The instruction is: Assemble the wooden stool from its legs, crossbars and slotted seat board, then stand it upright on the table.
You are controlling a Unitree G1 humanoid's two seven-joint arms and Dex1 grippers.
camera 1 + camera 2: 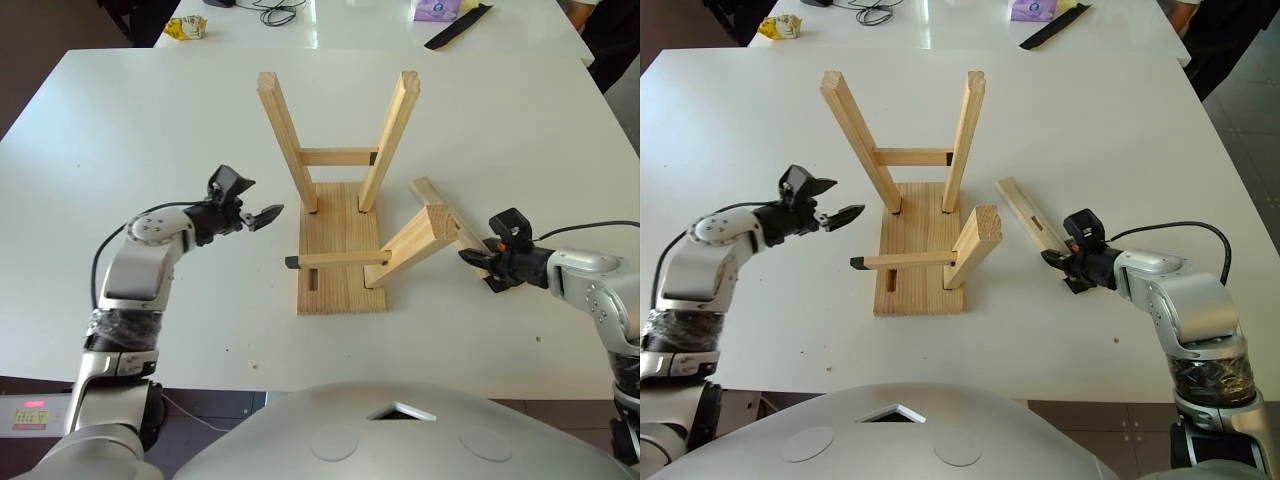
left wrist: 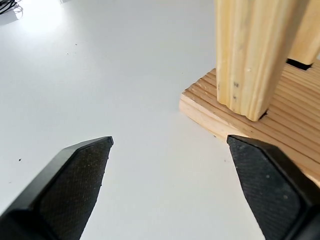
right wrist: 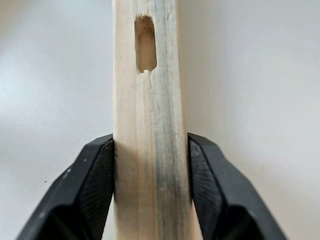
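**The stool was half built and upside down, and the right gripper held the last leg.**

The left gripper (image 1: 255, 202) hung over the white table (image 1: 130, 120), near the seat board (image 1: 340, 290). Its jaws were wide apart and held nothing. Maybe it was ready to steady the wood. The seat board lay flat so the legs could go down into its slots. At its far end the far left leg (image 1: 285, 140) and the far right leg (image 1: 390, 140) stood up, joined by a crossbar (image 1: 335, 157). At the near end a third leg (image 1: 410, 245) stood up too, and a second crossbar (image 1: 335, 260) stuck out of it. The last leg (image 1: 440, 205) lay on the table just beside the board. The right gripper (image 1: 472, 257) had its jaws clamped on the near end, I think to lift it over. Behind was another table (image 1: 330, 35) with cables (image 1: 275, 12) and a yellow crumpled thing (image 1: 186, 28).
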